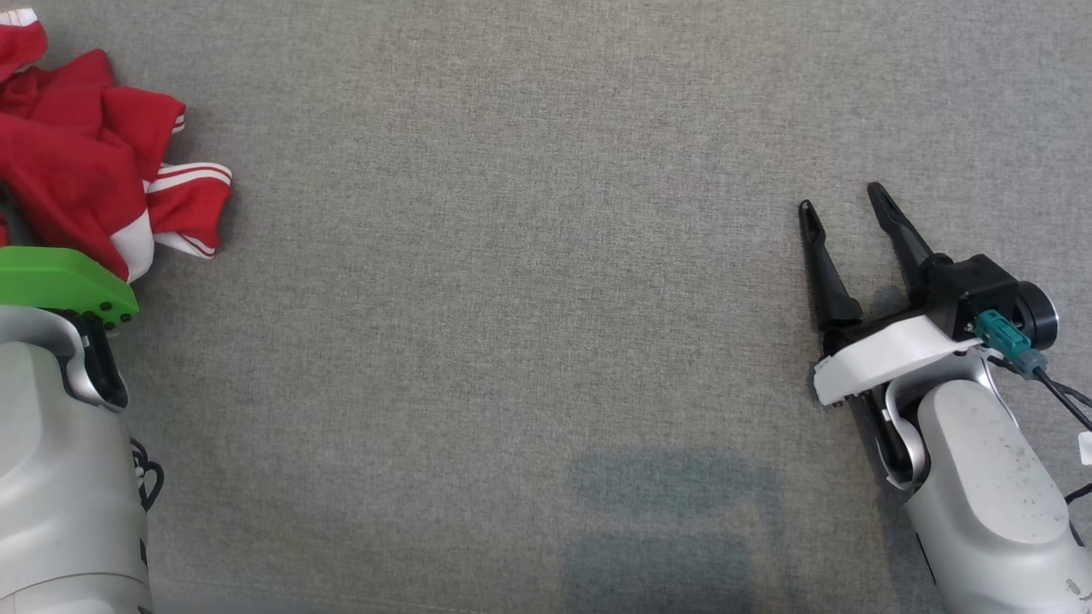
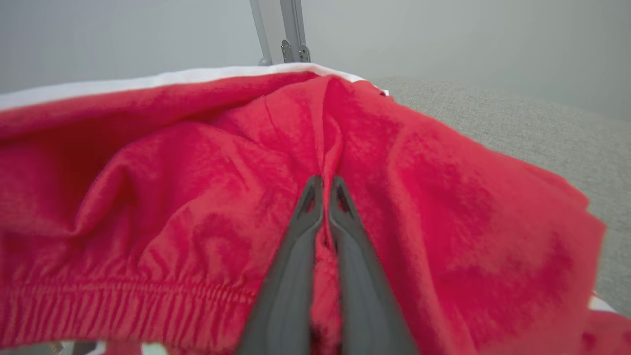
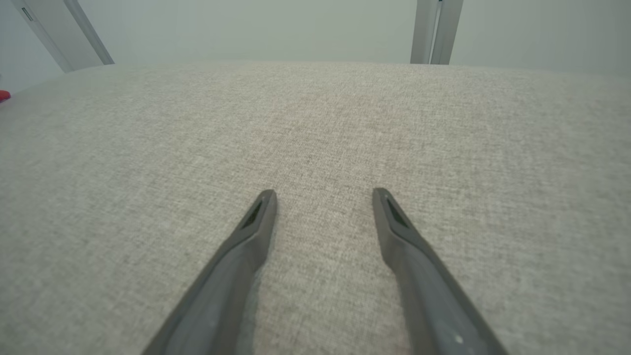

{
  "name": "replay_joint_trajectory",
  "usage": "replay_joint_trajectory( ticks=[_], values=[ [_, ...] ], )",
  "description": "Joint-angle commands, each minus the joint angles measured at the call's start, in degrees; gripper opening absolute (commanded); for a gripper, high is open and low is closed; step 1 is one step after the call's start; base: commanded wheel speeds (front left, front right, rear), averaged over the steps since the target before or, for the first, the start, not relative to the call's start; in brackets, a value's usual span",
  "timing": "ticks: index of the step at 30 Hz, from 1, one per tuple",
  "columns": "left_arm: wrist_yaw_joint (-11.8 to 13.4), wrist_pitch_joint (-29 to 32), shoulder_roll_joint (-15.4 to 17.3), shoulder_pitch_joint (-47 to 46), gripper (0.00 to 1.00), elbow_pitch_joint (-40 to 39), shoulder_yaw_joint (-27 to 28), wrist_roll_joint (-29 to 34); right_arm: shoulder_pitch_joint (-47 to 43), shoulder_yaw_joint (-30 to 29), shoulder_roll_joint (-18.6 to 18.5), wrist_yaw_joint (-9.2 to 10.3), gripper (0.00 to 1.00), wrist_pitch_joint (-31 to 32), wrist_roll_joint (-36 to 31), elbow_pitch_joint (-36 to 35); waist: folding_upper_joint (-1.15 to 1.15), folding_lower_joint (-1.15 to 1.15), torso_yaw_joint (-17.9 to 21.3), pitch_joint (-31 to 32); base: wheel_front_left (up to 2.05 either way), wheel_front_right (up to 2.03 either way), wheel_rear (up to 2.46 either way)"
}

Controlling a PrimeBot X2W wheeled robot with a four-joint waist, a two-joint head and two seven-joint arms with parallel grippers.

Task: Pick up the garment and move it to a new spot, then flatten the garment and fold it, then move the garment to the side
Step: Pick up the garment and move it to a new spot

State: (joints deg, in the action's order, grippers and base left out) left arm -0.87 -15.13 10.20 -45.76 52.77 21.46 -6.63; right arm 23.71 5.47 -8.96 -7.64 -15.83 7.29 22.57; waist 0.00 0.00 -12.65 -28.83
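The garment (image 1: pixel 81 162) is red with white stripes and lies crumpled at the far left of the grey cloth surface. In the left wrist view the garment (image 2: pixel 197 197) bunches up around my left gripper (image 2: pixel 325 185), whose two dark fingers are shut on a pinched fold of the red cloth. In the head view the left arm's green wrist cover (image 1: pixel 64 281) sits right at the garment's near edge and the fingers are hidden. My right gripper (image 1: pixel 845 209) rests open far to the right, nothing between its fingers, also seen as the right gripper (image 3: pixel 323 197) over bare cloth.
The grey fabric table top (image 1: pixel 529 256) spreads wide between the two arms. Metal frame posts (image 2: pixel 286 34) stand beyond the table's far edge, and more posts (image 3: pixel 434 29) rise behind it on the right side. A cable (image 1: pixel 1058 392) trails from the right wrist.
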Motion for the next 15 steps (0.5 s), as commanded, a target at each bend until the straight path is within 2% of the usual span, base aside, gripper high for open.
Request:
replay_joint_trajectory(
  ticks=[1,10,15],
  values=[
    [-0.1,0.0,0.3,-1.1,0.00,-0.2,0.0,0.3,-3.7,-0.6,-0.6,0.27,1.00,1.2,0.7,5.4,0.00,0.00,0.2,0.2,0.00,0.00,0.00],
    [-2.2,0.0,1.3,-1.6,0.00,-3.8,-1.1,2.2,-4.0,0.1,1.4,0.24,1.00,1.2,1.5,5.6,0.00,0.00,2.0,2.6,0.00,0.00,0.00],
    [-3.3,0.0,1.6,-2.8,0.00,-5.5,-3.3,4.0,-3.9,1.1,3.1,0.20,1.00,1.1,2.5,5.9,0.00,0.00,4.6,4.6,0.00,0.00,0.00]
  ],
)
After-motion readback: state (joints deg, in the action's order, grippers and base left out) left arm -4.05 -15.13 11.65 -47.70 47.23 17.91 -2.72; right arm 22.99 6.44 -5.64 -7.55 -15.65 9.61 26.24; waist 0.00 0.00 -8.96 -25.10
